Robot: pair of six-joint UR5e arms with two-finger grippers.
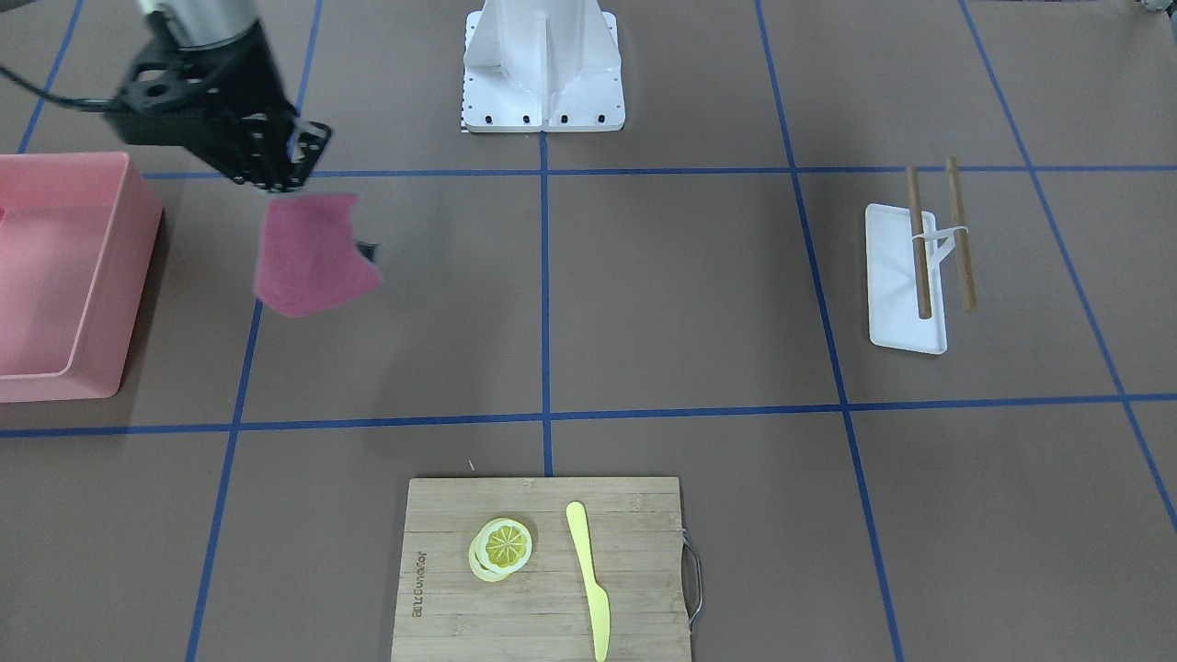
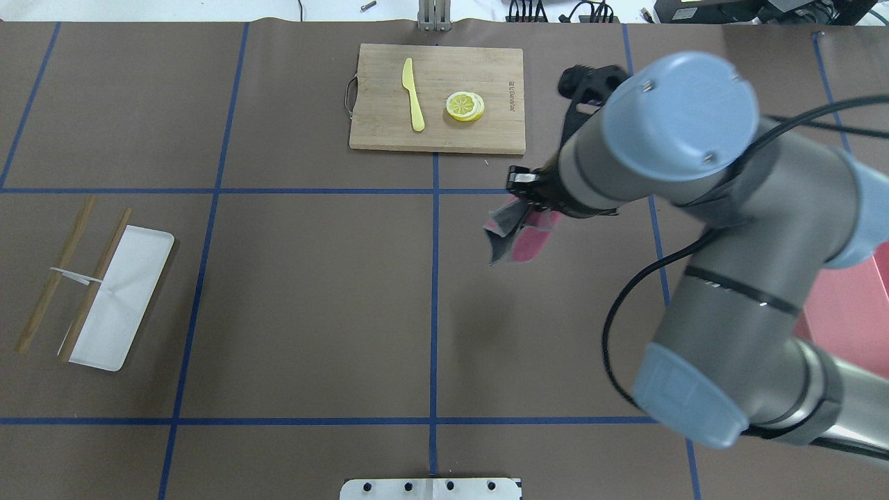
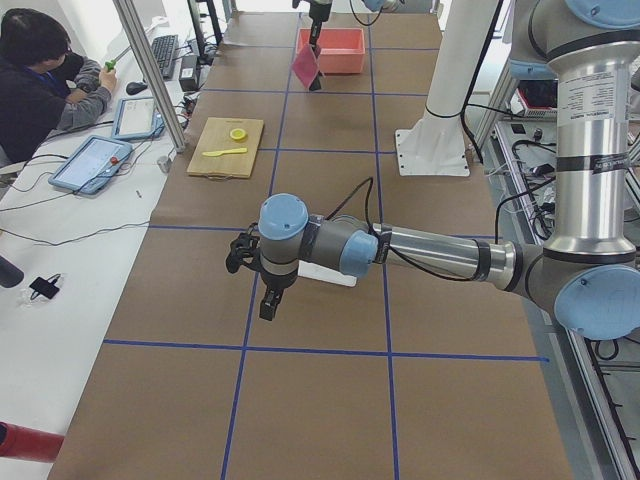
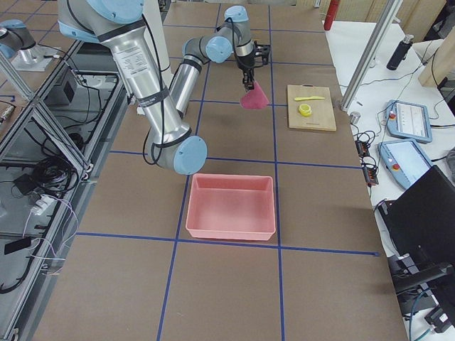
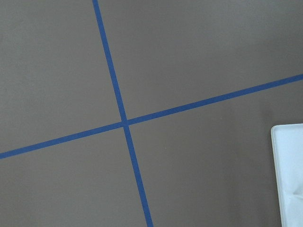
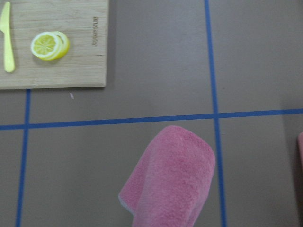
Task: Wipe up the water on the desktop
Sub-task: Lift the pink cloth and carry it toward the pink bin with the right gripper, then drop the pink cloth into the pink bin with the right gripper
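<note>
The brown desktop (image 1: 680,294) with blue tape lines fills the views; I see no water on it. My right gripper (image 1: 276,173) is shut on the top edge of a pink cloth (image 1: 313,257), which hangs above the desktop beside the pink bin. The cloth also shows in the overhead view (image 2: 531,239) and the right wrist view (image 6: 175,175). My left gripper (image 3: 268,305) shows only in the exterior left view, low over the desktop near the white tray; I cannot tell whether it is open or shut.
A pink bin (image 1: 55,267) stands by the cloth. A bamboo cutting board (image 1: 542,570) holds lemon slices (image 1: 503,545) and a yellow knife (image 1: 588,579). A white tray (image 1: 906,276) with two wooden sticks lies at the other side. The robot base (image 1: 542,64) stands at the back.
</note>
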